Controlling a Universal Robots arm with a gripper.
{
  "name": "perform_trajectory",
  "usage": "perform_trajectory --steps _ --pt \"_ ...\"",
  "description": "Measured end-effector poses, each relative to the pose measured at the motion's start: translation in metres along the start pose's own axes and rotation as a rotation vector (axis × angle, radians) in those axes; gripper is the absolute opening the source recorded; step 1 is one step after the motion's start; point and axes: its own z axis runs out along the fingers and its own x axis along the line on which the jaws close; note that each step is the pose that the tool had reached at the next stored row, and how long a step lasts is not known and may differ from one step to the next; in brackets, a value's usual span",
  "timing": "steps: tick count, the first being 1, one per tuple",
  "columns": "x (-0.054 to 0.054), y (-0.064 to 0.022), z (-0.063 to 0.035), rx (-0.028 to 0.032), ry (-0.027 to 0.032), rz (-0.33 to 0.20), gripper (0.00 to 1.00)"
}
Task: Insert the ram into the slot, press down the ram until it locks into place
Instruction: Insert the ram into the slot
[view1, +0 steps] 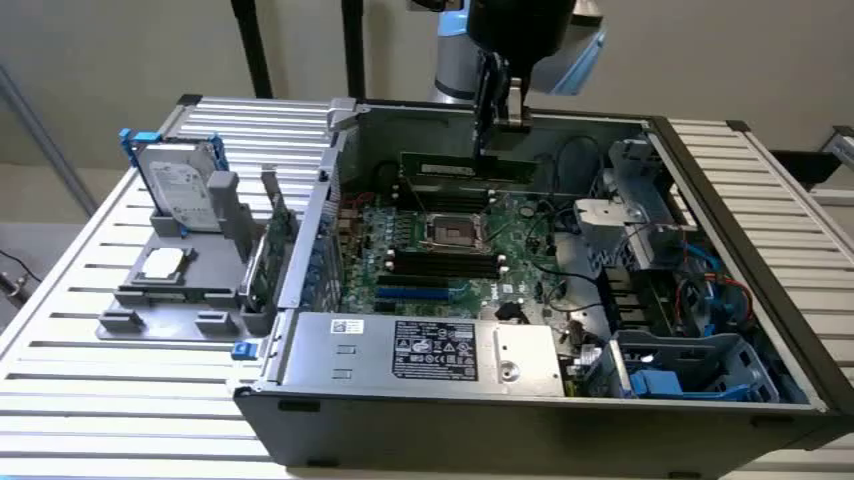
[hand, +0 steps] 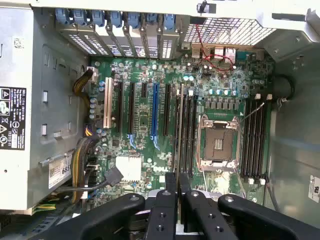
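The tool (view1: 489, 150) (hand: 177, 176) pinches the ram (view1: 454, 166) (hand: 179, 130) by its middle, level and clear of the board inside the open case (view1: 534, 420). In the wrist view the ram is seen edge-on over the black slots (hand: 188, 135) (view1: 434, 263) beside the socket (hand: 219, 145); which slot it lines up with I cannot tell. White "DELL" print (hand: 159, 172) marks the board. The power supply label (view1: 435, 351) (hand: 11, 119) carries warning symbols, its text too small to read. In the exterior view, a hard drive (view1: 184, 192) stands on the counter (view1: 120, 400) left of the case.
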Motion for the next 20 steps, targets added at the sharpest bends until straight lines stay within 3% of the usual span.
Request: perform_trajectory --steps 15,20 --pt "0.0 0.0 0.0002 0.0 0.0009 0.0 0.13" --pt "0.0001 0.0004 0.0071 -0.0002 0.002 0.0 0.13"
